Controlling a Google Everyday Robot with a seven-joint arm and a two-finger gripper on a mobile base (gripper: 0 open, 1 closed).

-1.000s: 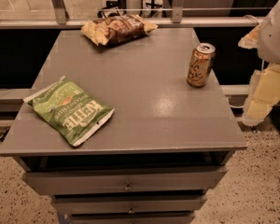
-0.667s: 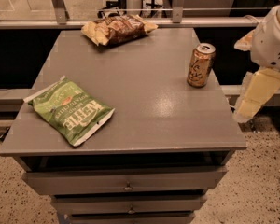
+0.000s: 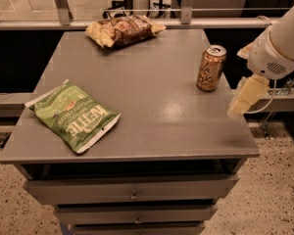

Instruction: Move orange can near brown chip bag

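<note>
The orange can stands upright near the right edge of the grey table. The brown chip bag lies at the far edge of the table, left of centre. My gripper hangs from the white arm at the right, just right of and a little nearer than the can, over the table's right edge. It holds nothing and does not touch the can.
A green Kettle chip bag lies at the front left of the table. Drawers sit under the tabletop. A metal rail runs behind the table. Speckled floor lies to the right.
The arm and gripper have moved left and forward, closer to the table's right edge and the can. The can and both bags have not moved.
</note>
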